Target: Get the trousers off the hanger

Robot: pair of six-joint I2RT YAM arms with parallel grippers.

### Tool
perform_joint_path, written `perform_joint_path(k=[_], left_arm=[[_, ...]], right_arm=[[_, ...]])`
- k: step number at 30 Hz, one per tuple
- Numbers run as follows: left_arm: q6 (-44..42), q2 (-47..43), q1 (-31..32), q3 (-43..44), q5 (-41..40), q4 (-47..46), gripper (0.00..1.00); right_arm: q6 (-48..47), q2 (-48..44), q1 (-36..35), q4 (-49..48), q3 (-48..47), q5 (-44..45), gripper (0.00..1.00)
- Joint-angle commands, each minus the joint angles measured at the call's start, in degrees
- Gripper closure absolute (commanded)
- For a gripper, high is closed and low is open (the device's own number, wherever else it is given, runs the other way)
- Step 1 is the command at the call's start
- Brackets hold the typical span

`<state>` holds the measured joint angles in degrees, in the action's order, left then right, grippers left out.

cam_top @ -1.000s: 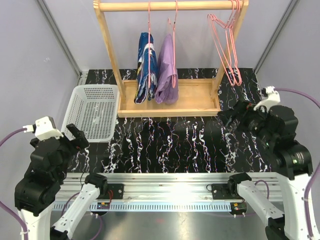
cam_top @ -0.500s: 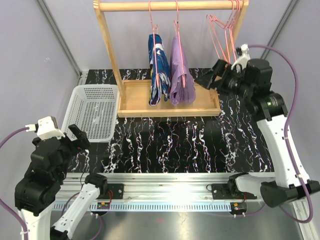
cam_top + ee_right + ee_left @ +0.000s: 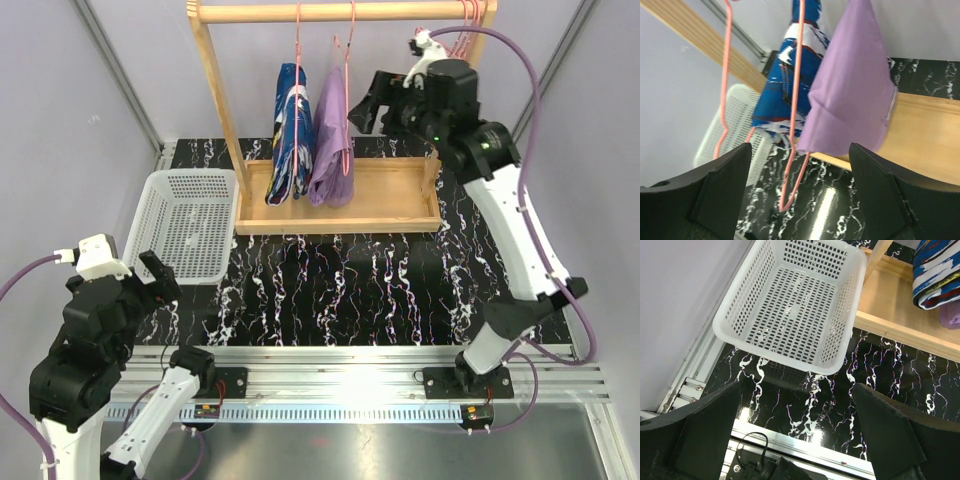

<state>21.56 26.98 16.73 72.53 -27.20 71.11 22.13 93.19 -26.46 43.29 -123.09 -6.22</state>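
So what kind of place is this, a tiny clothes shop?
Probably a robot test booth, not a shop: a left arm and right arm bolted to a metal rail, bare grey walls around, and a small wooden rack with trousers hanging on it.

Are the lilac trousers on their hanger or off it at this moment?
On. The lilac trousers hang from a pink hanger hooked over the wooden rail.

Robot lab test cell, not a home: plain grey panel walls [image 3: 60, 150] on metal struts [image 3: 120, 70] at left and right, aluminium extrusion rail [image 3: 340, 360] along the bottom carrying the arm bases [image 3: 470, 380], purple cabling [image 3: 530, 85] upper right, small wooden rack [image 3: 340, 12] as prop top centre.
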Motion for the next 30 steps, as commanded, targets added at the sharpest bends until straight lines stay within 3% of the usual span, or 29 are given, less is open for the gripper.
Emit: perform_joint_path(k=[1, 4, 7, 10, 16, 17, 30], left_arm=[[-1.00, -0.26, 0.23, 1.12, 0.75, -0.45, 0.01], [-1.00, -0.09, 0.23, 1.38, 0.75, -0.27, 0.01], [-1.08, 0.00, 0.23, 1.38, 0.83, -0.27, 0.01], [-1.17, -0.26, 0.23, 1.30, 1.27, -0.36, 0.01], [-1.61, -0.09, 0.23, 0.33, 2.32, -1.24, 0.01], [-1.61, -0.09, 0.23, 0.24, 2.68, -1.33, 0.01], [-1.87, -0.70, 0.23, -0.73, 4.70, -1.59, 0.01]], right_arm=[[-5.34, 4.53, -4.03, 4.52, -8.72, 9.81, 0.14], [-7.62, 11.38, -6.49, 8.56, -15.57, 16.48, 0.18], [-9.38, 14.90, -7.55, 11.11, -19.72, 21.40, 0.33], [-10.53, 15.71, -8.17, 11.82, -19.92, 24.67, 0.51], [-11.67, 15.80, -8.17, 10.59, -17.98, 26.35, 0.65], [-11.76, 16.15, -8.26, 10.59, -18.15, 26.69, 0.73], [-15.36, 20.63, -8.17, 6.73, -20.79, 27.93, 0.77]])
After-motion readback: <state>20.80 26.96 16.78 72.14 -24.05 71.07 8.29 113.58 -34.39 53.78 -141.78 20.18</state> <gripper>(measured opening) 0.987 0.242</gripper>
